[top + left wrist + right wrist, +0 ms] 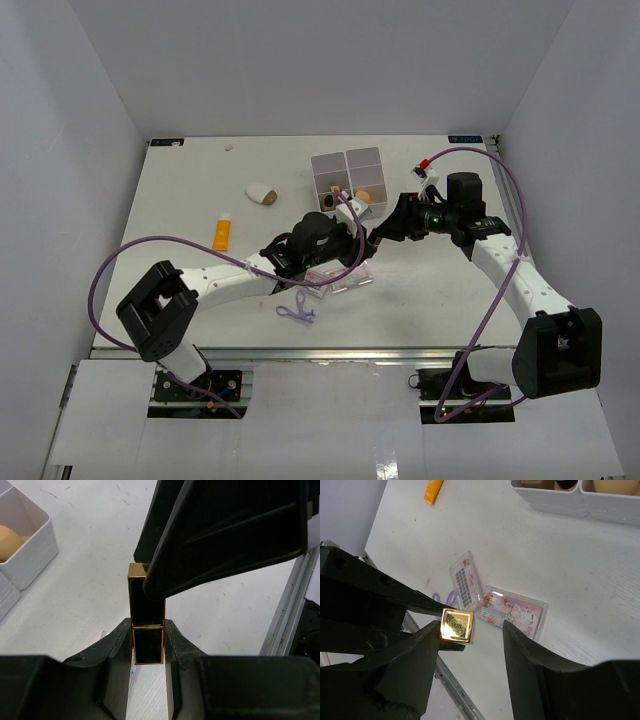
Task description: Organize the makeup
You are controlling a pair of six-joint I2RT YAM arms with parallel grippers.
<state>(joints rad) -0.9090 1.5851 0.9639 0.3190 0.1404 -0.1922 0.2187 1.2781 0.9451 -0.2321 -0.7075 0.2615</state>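
Left gripper [330, 238] and right gripper [388, 228] meet nose to nose over the white table [180, 200] in the overhead view, just in front of the white six-compartment plastic box [348, 178]. Whatever sits between them is hidden there by the dark fingers, while the flat clear packets with pink print [338, 278] lie beneath and the thin purple tool [297, 310] lies nearer the bases. From the left wrist, the left gripper [146, 630] is clamped on the lower half of a black, square-sided lipstick tube with gold edging [145, 602]. Its long axis runs straight out along the fingers toward the right arm, and one right finger [225, 530] overlaps its upper half. From the right wrist, the lipstick tube [456, 625] shows end-on, gold cap facing the camera, inside the right gripper [472, 630]. Those jaws stand apart: one finger touches or nearly touches the cap, the other is clear of it. The handover looks to turn on the right jaws squeezing across that axis before the left lets go.
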